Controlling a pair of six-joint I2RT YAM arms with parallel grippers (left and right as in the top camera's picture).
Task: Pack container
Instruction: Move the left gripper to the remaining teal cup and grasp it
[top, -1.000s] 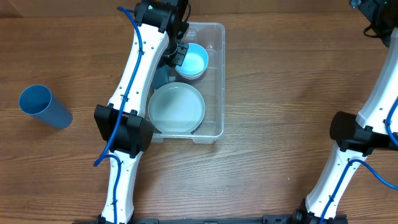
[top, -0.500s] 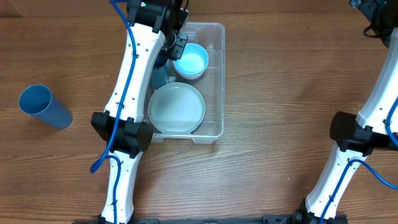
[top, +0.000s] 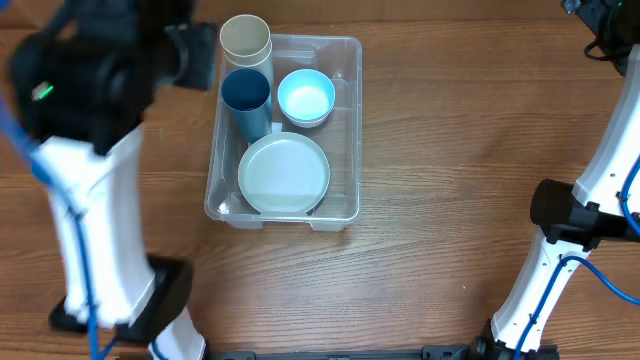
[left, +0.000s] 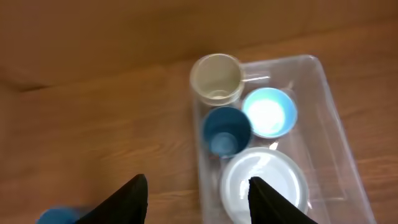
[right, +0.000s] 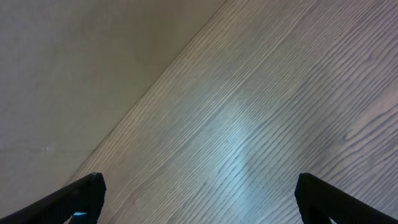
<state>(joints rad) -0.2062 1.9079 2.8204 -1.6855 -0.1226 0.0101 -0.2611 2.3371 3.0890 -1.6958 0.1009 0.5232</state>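
The clear plastic container (top: 352, 120) stands mid-table. It holds a beige cup (top: 245, 40), a dark blue cup (top: 246, 95), a light blue bowl (top: 306, 97) and a white plate (top: 284, 174). My left gripper (left: 198, 202) is open and empty, high above the table just left of the container (left: 336, 118). Its view shows the beige cup (left: 216, 78), the dark blue cup (left: 226, 132), the bowl (left: 268, 112) and the plate (left: 264, 193). My right gripper (right: 199, 199) is open and empty over bare wood, far from the container.
My left arm (top: 90, 120) is raised close to the overhead camera, blurred, and covers the table's left side. A blue object (left: 56, 216) shows at the bottom left of the left wrist view. My right arm (top: 590, 200) stands along the right edge.
My left arm has lifted out of the container and swung up and left, uncovering the beige and dark blue cups. The bowl and plate stay put. The right arm has not moved.
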